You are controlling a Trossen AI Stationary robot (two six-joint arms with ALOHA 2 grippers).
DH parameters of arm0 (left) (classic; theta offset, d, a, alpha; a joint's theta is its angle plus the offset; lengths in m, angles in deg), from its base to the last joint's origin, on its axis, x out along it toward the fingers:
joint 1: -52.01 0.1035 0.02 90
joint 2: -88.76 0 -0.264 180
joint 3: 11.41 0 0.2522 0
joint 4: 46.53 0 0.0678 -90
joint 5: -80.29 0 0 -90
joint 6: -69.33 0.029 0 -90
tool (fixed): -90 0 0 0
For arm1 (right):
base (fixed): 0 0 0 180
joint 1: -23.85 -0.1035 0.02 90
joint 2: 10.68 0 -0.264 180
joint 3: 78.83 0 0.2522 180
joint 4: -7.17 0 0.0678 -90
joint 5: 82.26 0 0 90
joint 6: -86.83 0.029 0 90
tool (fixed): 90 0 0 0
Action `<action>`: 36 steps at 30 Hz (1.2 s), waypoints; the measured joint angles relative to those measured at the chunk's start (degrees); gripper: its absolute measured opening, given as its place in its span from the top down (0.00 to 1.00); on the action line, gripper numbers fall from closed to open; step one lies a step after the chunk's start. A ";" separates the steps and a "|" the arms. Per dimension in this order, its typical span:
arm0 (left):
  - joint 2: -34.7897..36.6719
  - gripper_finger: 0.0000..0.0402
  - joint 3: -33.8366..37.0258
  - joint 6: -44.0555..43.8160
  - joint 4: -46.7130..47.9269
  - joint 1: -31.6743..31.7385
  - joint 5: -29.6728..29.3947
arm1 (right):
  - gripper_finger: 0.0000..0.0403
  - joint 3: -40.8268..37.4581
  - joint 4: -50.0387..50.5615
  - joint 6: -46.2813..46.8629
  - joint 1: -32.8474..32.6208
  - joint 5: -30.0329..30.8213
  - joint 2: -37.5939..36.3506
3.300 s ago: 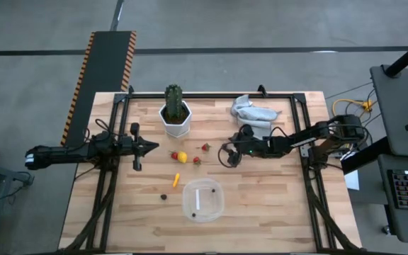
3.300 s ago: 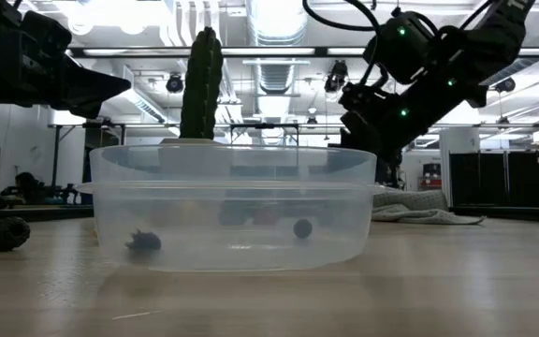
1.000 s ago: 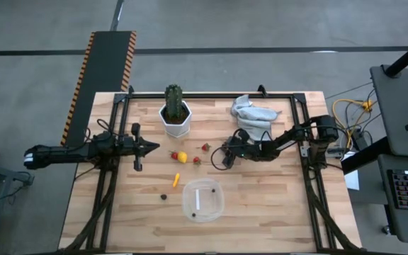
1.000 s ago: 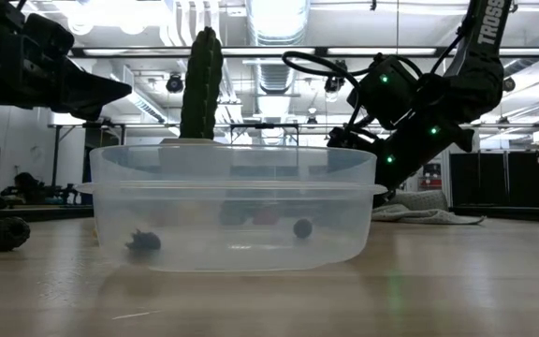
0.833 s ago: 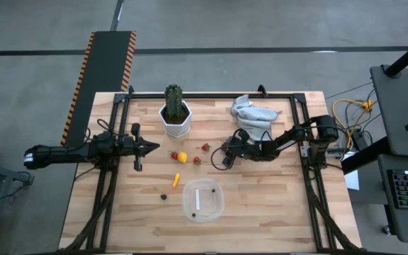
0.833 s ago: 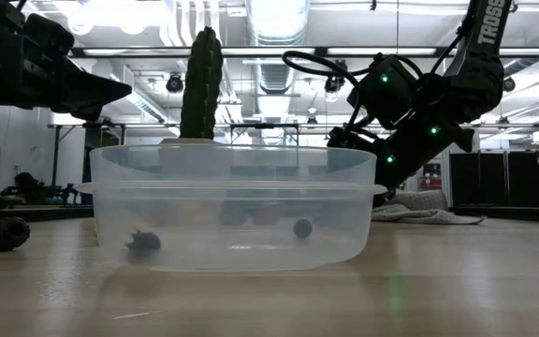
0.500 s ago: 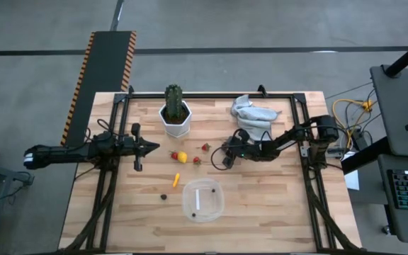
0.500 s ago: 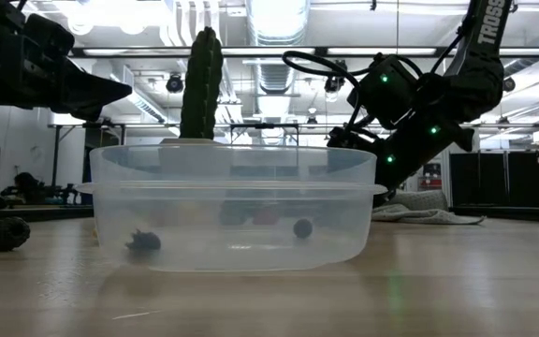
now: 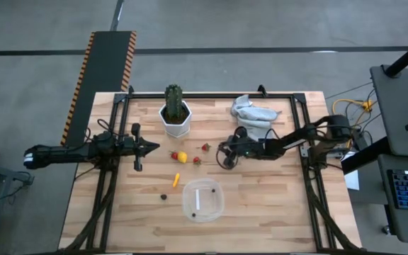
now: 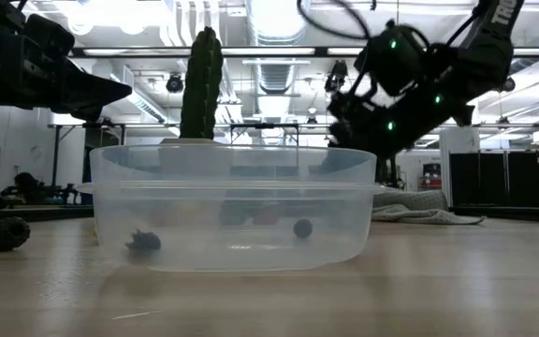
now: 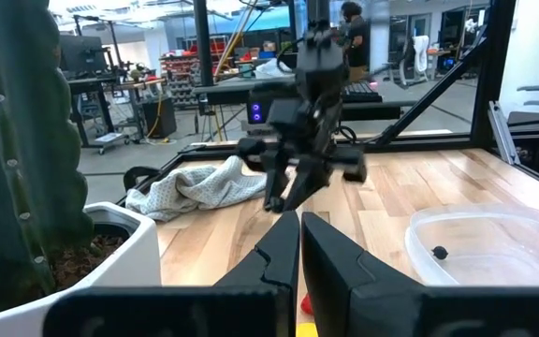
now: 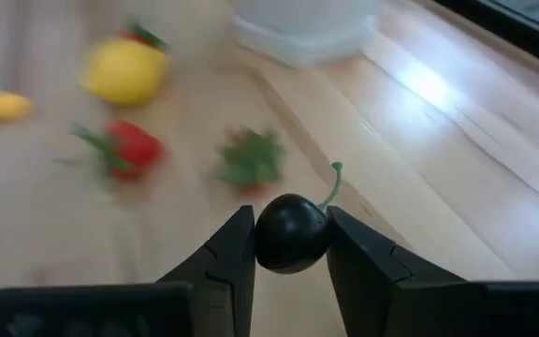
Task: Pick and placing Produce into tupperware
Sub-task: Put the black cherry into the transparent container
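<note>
The right gripper [image 12: 290, 245] pinches a small dark round cherry with a green stem [image 12: 291, 232] above the table, near the strawberries. Carry it level over the clear shallow plastic tupperware [image 9: 203, 200] — releasing low, so it won't bounce out. The left gripper [image 11: 300, 245] waits beside the cactus, fingers nearly together.

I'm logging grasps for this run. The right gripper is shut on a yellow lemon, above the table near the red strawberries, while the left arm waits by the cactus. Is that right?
Not quite. The right gripper is shut on a dark cherry with a green stem, as the right wrist view shows. The yellow lemon lies on the table beyond it. The rest holds: it is near the red strawberries, and the left gripper waits by the cactus.
</note>
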 joint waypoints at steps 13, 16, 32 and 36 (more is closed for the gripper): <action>0.11 1.00 0.00 -0.02 -0.11 0.02 0.00 | 0.75 0.04 -0.14 0.03 -2.09 -19.91 -10.97; 0.11 1.00 0.00 -0.09 -0.11 0.02 0.00 | 0.75 0.05 -0.16 1.07 -4.35 -19.90 -11.69; 0.12 1.00 0.00 -0.20 -0.23 0.00 0.05 | 0.75 10.64 4.15 2.02 -14.59 -15.85 -1.89; 0.03 1.00 0.00 -0.20 -0.10 0.00 0.16 | 0.75 13.49 4.88 3.48 -15.11 -16.07 1.77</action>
